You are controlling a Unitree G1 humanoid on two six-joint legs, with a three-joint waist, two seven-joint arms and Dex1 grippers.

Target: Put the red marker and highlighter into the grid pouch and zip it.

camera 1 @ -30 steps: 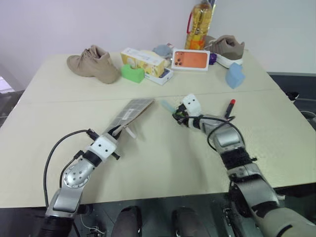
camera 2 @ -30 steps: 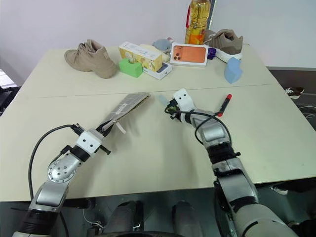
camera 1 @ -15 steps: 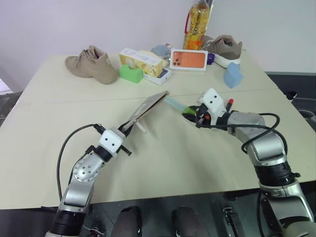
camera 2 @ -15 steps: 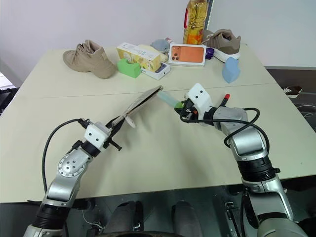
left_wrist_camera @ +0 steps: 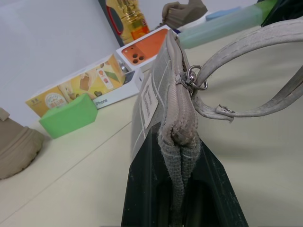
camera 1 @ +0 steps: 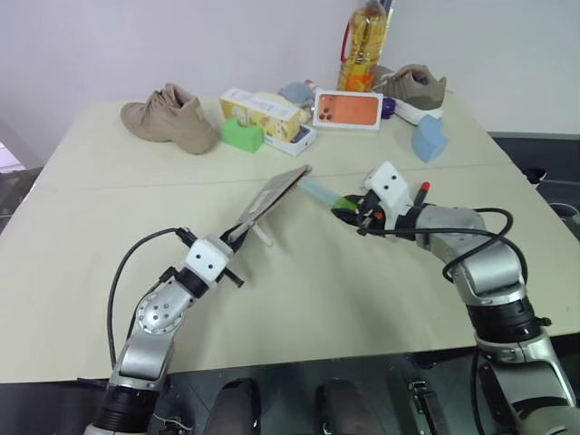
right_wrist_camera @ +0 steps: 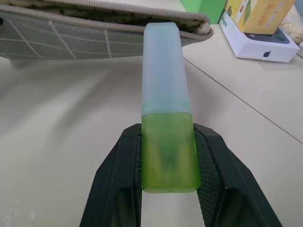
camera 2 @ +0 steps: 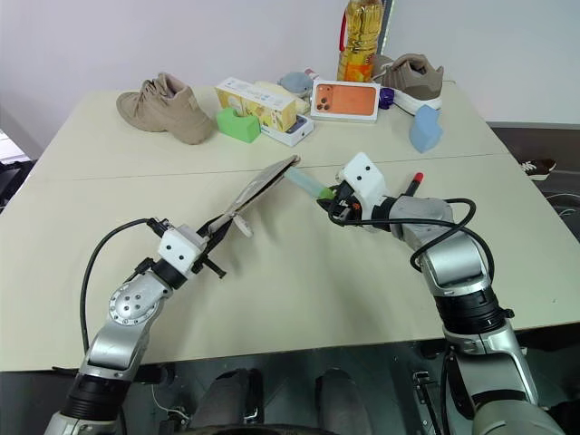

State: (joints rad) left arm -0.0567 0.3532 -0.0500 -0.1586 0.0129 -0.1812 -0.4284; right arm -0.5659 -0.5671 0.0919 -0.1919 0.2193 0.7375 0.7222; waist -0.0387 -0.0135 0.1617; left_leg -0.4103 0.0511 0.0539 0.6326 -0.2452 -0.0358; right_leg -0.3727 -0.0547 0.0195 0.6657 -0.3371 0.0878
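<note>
Nearest the robot, the left gripper (camera 1: 237, 238) is clamped tight on one end of the grid pouch (camera 1: 272, 195) and has raised and turned it a little since a second ago, when it was already held up off the table — now it stands tilted, its far end raised toward the other arm, and it has held that pose for the last half second. Across from it the right gripper (camera 2: 332, 201) has drawn back and lifted, its fingers (right_wrist_camera: 118, 189) pinching the green cap of the highlighter (right_wrist_camera: 164, 113), whose pale end now points at the pouch's zipper edge, very near or just touching it. The wrist view suggests a slit along that edge, so the insertion looks lined up but not yet made. The red marker (camera 1: 422, 189) lies on the table just beyond the right arm — untouched, the second item to fetch. Farther back sit a green block (camera 1: 242, 135), boxes and shoes.
</note>
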